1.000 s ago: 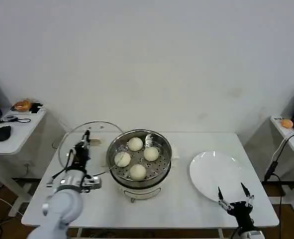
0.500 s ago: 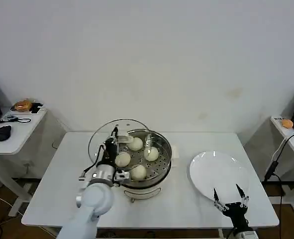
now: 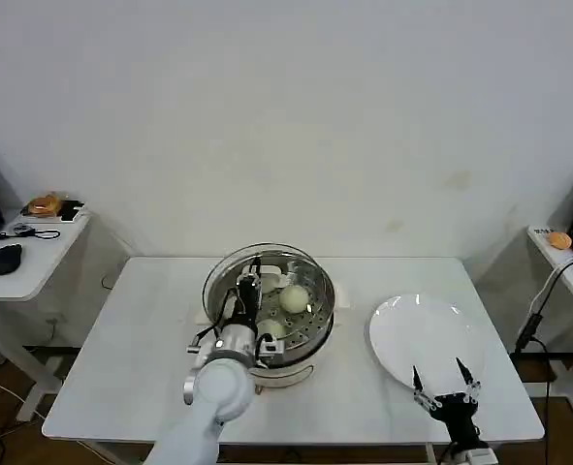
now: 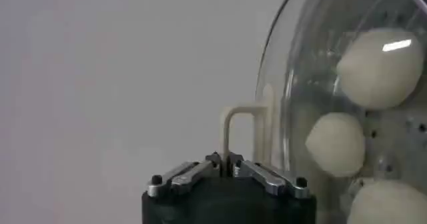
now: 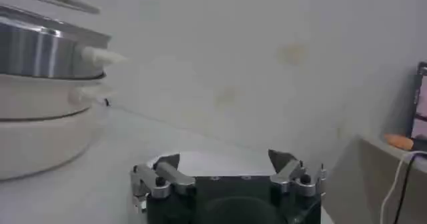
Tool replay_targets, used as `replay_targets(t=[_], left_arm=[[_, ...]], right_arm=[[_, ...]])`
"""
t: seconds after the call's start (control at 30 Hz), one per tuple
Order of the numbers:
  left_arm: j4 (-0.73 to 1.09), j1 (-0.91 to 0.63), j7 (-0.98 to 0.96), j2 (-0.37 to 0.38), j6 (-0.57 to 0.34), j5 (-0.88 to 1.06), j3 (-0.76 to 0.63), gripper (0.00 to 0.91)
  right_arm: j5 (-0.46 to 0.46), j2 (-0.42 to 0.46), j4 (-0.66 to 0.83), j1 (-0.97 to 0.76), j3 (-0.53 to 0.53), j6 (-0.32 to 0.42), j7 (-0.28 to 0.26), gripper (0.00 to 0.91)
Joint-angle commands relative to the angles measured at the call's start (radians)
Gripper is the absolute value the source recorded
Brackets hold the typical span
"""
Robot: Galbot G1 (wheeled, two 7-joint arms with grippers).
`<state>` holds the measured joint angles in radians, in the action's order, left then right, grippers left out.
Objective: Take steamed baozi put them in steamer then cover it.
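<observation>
The steel steamer point(image 3: 323, 291) stands on its white base at the table's middle, with cream-white baozi point(image 3: 293, 298) inside. My left gripper point(image 3: 250, 291) hangs over the steamer's left part, shut on the pale beige handle point(image 4: 230, 129) of the glass cover point(image 3: 286, 263). The cover sits tilted just above the steamer's rim, covering most of it. Through the glass point(image 4: 320, 79) three baozi point(image 4: 380, 69) show on the perforated floor. My right gripper point(image 3: 444, 383) stands open with nothing in it, at the table's front right, below the plate.
A flat white plate point(image 3: 427, 334) lies right of the steamer. The white table point(image 3: 141, 320) has bare room on its left half. Small side tables with odd items stand at far left point(image 3: 24, 252) and far right point(image 3: 567, 257).
My left gripper has carried the cover rightwards from the table's left side to over the steamer. The right gripper has drifted slightly left and toward the front edge.
</observation>
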<state>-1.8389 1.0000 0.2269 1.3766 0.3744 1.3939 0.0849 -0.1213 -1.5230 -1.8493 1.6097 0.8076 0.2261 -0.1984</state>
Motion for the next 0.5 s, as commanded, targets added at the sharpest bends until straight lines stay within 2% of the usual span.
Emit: replay_targets(t=[0.03, 0.5], left_arm=[[0.014, 0.0, 0.016, 0.024, 0.001, 0.029, -0.032, 0.0], [0.004, 0.016, 0.023, 0.018, -0.007, 0.042, -0.026, 0.0]], right_arm=[[-0.004, -0.002, 0.004, -0.002, -0.004, 0.002, 0.0, 0.907], [-0.011, -0.005, 0.003, 0.002, -0.01, 0.004, 0.0, 0.907]])
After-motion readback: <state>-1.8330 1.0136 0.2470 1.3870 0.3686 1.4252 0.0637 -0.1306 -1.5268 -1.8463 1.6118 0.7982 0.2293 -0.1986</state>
